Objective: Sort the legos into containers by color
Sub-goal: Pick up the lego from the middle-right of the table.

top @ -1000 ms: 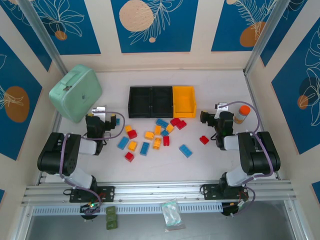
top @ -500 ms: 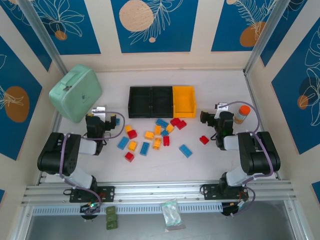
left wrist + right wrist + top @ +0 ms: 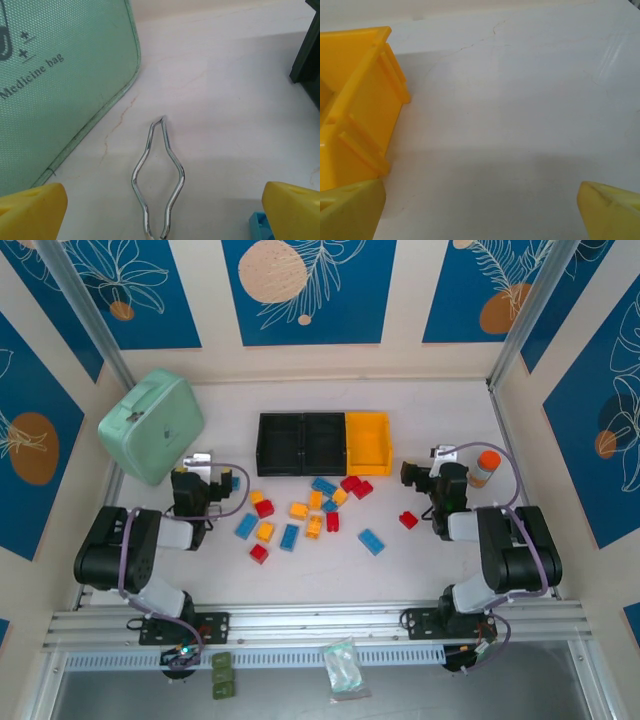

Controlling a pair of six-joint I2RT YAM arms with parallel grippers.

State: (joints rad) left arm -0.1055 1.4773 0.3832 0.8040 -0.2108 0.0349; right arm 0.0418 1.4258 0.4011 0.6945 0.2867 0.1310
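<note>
Top view: the containers (image 3: 303,418), two black and one yellow, stand in a row on the bench (image 3: 430,560). The legos (image 3: 299,510) lie scattered just in front of the containers, none inside. The left end effector (image 3: 200,478) sits front-left of the containers and the right end effector (image 3: 412,476) front-right, both released and empty.

Left wrist view: the fingers are spread over a bent metal wire loop, with a blue lego (image 3: 260,226) beside one finger. A good pick would centre on a single brick and close across its flat sides.

Right wrist view: the yellow container (image 3: 355,100) is beside the spread fingers.

Nothing has moved since a second ago.
</note>
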